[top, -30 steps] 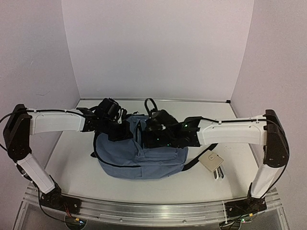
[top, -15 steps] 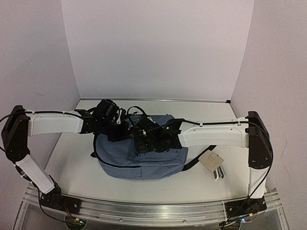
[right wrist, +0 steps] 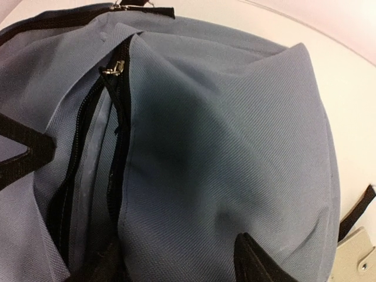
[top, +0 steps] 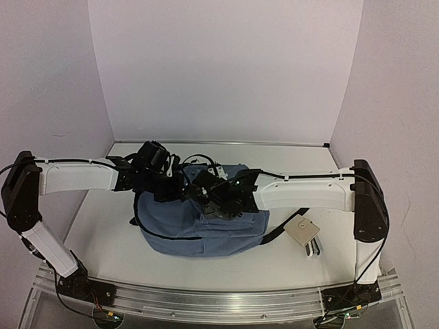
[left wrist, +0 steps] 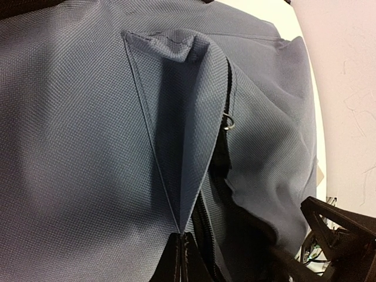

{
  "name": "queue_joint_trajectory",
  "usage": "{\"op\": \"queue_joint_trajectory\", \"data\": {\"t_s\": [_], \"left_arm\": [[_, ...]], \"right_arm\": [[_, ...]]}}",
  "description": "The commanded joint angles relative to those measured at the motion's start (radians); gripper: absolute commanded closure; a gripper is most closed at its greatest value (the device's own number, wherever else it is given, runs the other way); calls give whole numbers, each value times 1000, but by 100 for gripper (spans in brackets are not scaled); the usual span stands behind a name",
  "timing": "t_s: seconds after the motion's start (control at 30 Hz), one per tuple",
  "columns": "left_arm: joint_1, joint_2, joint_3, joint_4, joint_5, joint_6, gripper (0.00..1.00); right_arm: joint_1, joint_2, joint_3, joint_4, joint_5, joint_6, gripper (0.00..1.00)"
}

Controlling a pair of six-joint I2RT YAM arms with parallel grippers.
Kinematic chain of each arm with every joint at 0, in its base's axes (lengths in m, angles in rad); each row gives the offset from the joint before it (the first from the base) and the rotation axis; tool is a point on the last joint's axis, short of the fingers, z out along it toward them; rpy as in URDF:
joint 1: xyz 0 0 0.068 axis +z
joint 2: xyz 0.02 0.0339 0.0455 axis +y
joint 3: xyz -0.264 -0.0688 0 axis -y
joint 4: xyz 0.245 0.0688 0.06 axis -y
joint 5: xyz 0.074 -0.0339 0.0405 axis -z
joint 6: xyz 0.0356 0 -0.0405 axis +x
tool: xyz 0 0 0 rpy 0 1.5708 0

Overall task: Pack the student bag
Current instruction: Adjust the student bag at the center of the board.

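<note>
On the white table (top: 329, 264), boxed by pale lilac walls (top: 226, 68), your student bag (top: 175, 233) lies centre. Your left gripper (left wrist: 181, 249) pinches a fold of its fabric; your right gripper (right wrist: 179, 261) hangs spread above the open zip.

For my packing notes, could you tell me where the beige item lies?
Top view: the beige item lies on the table, right of the bag, beside its strap.
</note>
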Motion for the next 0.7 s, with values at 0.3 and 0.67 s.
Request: {"op": "queue_joint_trajectory", "data": {"t_s": [0.3, 0.67], "left_arm": [[-2, -34, 13, 156, 153, -30, 93], [-2, -173, -80, 223, 139, -5, 46]], "right_arm": [[-7, -201, -149, 172, 192, 151, 95], [-66, -333, -336, 433, -9, 193, 100]]}}
